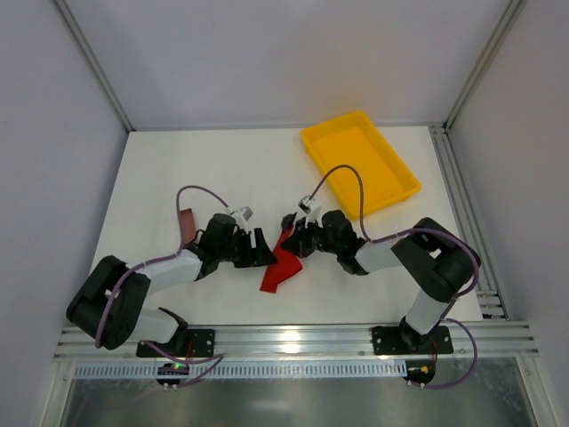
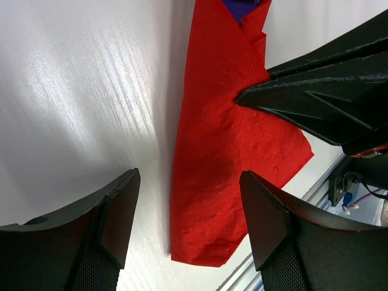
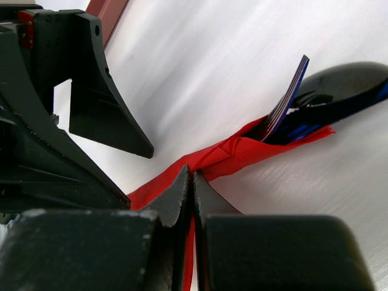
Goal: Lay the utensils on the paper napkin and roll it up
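Two arms bend inward over the table (image 1: 178, 169) in the top view, elbows out and wrists low, meeting near its middle. The left gripper (image 1: 263, 249) points right and the right gripper (image 1: 290, 238) points left, tips close together above the paper napkin (image 1: 281, 270), which lies crumpled and folded at near-centre. Yellow tray (image 1: 358, 160) at far right, well apart; brownish-red block (image 1: 188, 222) just left of the left wrist. Left wrist view: left gripper fingers are spread apart and hold nothing, with the napkin, folded lengthwise, lying on the table below the gap. A right gripper finger comes in from the right, its tip on the napkin edge. The blue-purple utensil (image 2: 242, 6) peeks from the far end of the fold. Right wrist view: right gripper fingers are together, pinched on a napkin fold. The blue-purple utensil and black utensil (image 3: 345, 85) stick out of the napkin's end, partly wrapped. The left gripper fills the left side.
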You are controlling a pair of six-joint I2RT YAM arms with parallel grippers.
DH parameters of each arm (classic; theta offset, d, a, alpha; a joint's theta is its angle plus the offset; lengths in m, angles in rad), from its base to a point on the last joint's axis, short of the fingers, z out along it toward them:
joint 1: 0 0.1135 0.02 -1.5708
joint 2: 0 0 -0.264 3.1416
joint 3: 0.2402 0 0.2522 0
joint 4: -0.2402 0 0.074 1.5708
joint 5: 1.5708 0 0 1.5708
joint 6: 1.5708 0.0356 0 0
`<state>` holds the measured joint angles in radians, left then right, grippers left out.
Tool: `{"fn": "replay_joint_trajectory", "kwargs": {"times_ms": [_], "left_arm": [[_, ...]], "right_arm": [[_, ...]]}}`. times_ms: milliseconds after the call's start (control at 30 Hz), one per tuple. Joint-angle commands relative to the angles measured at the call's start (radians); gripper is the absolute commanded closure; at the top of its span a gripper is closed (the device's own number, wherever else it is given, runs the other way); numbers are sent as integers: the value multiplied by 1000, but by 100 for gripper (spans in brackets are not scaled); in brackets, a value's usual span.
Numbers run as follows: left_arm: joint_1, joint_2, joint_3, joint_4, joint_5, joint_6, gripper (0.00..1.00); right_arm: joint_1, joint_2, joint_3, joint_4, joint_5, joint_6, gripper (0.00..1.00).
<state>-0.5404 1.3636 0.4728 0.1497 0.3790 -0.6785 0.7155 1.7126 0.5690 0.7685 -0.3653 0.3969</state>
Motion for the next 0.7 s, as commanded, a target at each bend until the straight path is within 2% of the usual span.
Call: {"fn": "replay_joint_trajectory", "kwargs": {"times_ms": [0,133,367,667], "left_arm": [[13,-9,22,13,43,7,29],[25,-23,17,-18,35,20,28],[37,-72,-94,180,116,8,24],[46,6,-103,352,299,-29,23]], "right_arm": [[-2,-59,0,123,-18,-50,96],[-2,-53,-7,130,-30,-56,96],[-7,-93,-32,181,-55,-81,96],[-16,-116,-90,324,-129,-55,96]]}}
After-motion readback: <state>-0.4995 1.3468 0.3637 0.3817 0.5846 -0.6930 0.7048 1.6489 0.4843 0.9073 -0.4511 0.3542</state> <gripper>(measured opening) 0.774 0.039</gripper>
